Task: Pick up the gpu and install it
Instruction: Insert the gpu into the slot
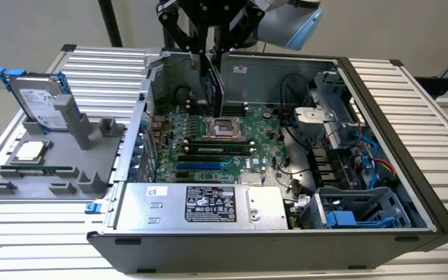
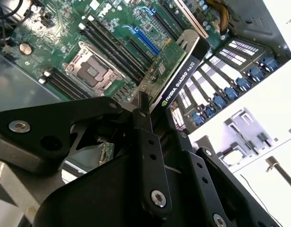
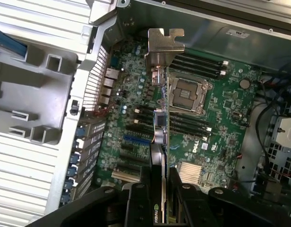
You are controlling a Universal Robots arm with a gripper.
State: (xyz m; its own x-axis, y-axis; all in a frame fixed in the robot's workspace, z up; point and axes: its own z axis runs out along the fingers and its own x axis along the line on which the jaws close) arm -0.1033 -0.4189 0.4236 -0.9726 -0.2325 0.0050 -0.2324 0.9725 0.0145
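1. Both fingers [image 2: 146, 142] of the gripper [image 2: 152, 108] pinch the gpu [image 2: 176, 78] between them;
2. gpu held on edge over the motherboard [image 1: 224, 149], beside the CPU socket [image 1: 226, 127], inside the open case [image 1: 380, 175];
3. farther off, 1 hard drive [image 1: 41, 99] stands in the grey fixture [image 1: 21, 192], outside the case at the exterior view's left.

Free room beneath gpu [image 1: 214, 87], between case walls [image 1: 279, 69].

A ribbed metal counter [image 1: 410, 99] carries an open computer case [image 1: 247, 254] across its middle in the exterior view, with a grey parts holder [image 1: 60, 153] just beside it at nine o'clock.
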